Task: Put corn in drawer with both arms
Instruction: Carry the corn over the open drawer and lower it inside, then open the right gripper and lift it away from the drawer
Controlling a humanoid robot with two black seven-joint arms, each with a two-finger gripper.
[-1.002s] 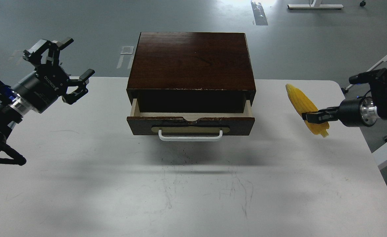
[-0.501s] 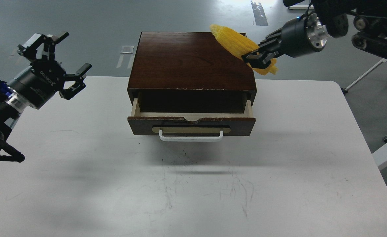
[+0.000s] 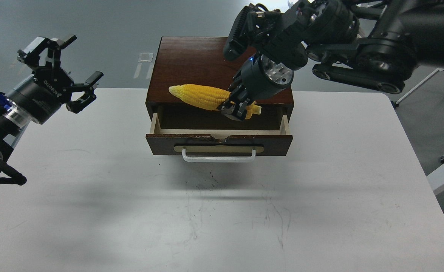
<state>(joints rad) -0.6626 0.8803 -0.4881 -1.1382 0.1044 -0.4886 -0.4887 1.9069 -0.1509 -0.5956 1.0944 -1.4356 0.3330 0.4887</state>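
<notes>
My right gripper (image 3: 237,107) has its fingers clamped on the corn (image 3: 203,97) near the cob's thick end, with a short yellow stub poking out past the fingers on the right. The cob lies nearly level, its tapered tip pointing left, and hangs in the air over the front edge of the dark wooden box (image 3: 214,64), just above the gap of the part-open drawer (image 3: 218,142). The drawer's pale inner walls show at both sides, and the white handle (image 3: 218,156) faces me. My left gripper (image 3: 67,71) holds nothing, fingers spread wide, well off to the left of the box above the white table (image 3: 222,211).
</notes>
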